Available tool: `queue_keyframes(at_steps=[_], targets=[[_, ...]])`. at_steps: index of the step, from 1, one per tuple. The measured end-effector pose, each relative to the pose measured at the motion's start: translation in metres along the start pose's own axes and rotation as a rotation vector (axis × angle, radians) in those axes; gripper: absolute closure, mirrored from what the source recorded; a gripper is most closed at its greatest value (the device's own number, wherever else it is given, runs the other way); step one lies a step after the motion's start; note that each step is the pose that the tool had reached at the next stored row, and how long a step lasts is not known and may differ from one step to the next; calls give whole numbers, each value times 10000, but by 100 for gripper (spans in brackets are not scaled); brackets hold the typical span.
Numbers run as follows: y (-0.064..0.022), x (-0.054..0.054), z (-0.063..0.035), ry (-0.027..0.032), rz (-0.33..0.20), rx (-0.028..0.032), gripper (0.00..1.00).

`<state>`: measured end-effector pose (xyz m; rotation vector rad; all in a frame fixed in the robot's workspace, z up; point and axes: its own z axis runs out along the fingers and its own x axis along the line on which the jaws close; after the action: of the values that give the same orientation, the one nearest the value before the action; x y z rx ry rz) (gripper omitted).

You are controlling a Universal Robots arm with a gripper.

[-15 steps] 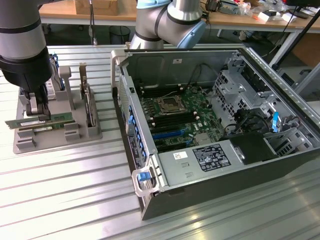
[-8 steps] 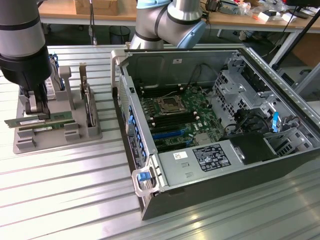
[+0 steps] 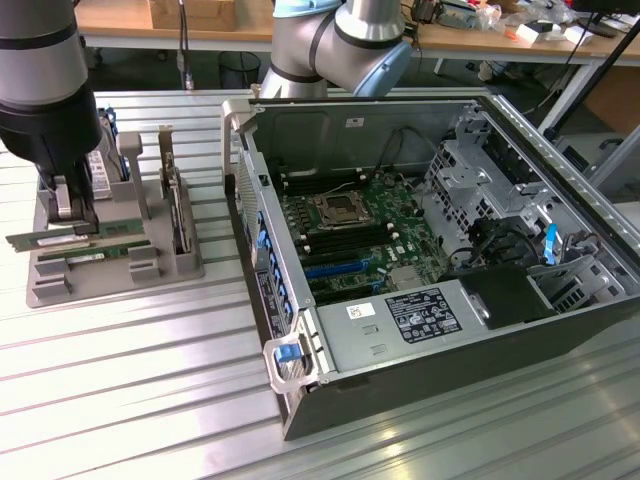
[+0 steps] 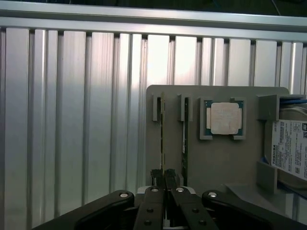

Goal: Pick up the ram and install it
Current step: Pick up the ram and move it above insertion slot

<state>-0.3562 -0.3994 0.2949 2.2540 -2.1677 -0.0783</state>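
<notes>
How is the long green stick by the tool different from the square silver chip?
The ram is long, thin and green; the CPU chip is square and silver. The ram is held on its edge above its slot; the CPU chip lies flat in a pocket. The tool is shut on the ram's end; the CPU chip is untouched. The CPU chip sits on the grey holder.

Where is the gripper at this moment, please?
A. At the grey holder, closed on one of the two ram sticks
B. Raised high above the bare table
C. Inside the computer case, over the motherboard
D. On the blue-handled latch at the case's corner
A: in the wrist view the gripper is shut on the ram, which is lifted out of its slot in the grey holder, away from the computer case.
</notes>
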Motion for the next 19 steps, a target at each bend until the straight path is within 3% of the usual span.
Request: queue_keyframes(at_steps=[19], targets=[[8,-5,-173,-11,0,1,88]])
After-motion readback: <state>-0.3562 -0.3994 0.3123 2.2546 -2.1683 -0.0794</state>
